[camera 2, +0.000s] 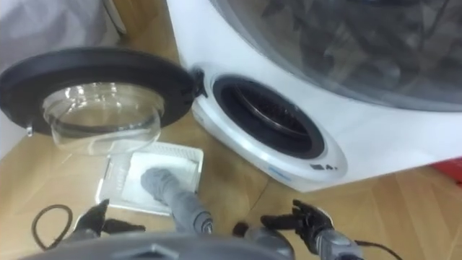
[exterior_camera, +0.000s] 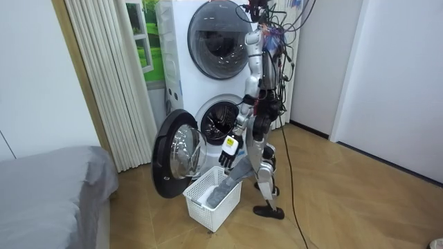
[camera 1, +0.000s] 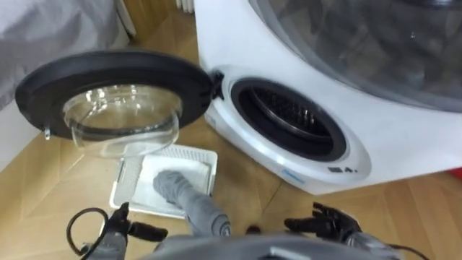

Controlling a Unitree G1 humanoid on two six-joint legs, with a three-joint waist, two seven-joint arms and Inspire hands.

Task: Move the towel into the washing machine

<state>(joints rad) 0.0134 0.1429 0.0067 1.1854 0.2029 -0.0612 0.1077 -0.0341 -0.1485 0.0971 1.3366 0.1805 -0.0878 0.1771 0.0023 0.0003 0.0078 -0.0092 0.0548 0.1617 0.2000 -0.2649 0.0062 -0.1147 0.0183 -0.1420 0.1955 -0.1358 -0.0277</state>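
Towel [camera 1: 175,189]: grey, in white basket [camera 1: 124,182], one end over rim; between hands, touching neither.
Left hand [camera 1: 115,230]: fingers loose, empty.
Right hand [camera 1: 325,220]: fingers spread, empty.
Washing machine [camera 1: 375,137]: door [camera 1: 108,72] open, overhanging basket.

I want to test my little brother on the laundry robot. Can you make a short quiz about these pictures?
1. True or false: the door of the lower washing machine is shut.
2. Where is the grey towel? A: inside the washing machine. B: in the white basket on the floor. C: on top of the door.
3. Fill in: the left hand and the right hand each hold ____.

Key: 1 false, the door is swung wide open. 2 B, with one end of the towel sticking out over the rim. 3 nothing; both hands are open.
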